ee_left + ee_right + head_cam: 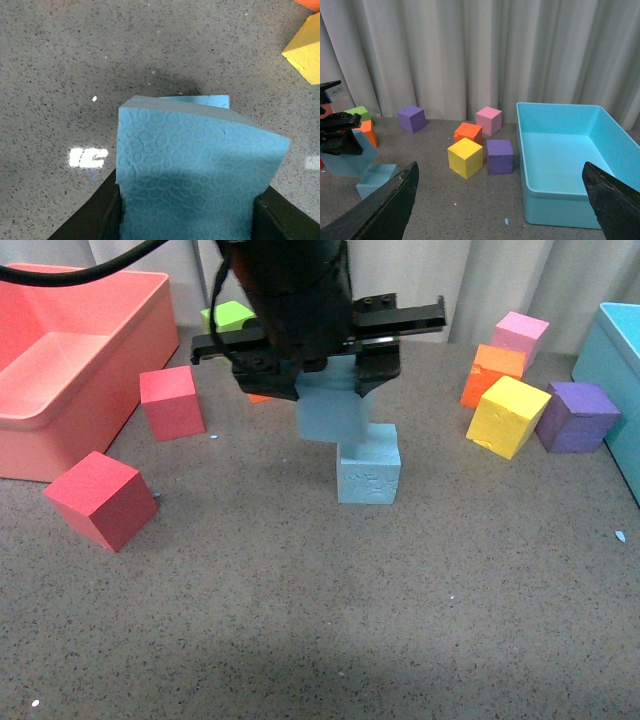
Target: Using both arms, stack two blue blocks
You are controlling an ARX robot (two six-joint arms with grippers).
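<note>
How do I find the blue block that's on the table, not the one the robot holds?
Find the middle of the grey table, between the pink bin and the teal bin. Under the left hand, which grips one blue block, sits another light blue cube. It is the only blue one resting on the table, with a pitted front.

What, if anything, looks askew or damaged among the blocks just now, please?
The held blue block in the left hand is tilted and hangs off to the left of the lower blue block, not squarely above it. That lower one's front face is also pitted and dented.
</note>
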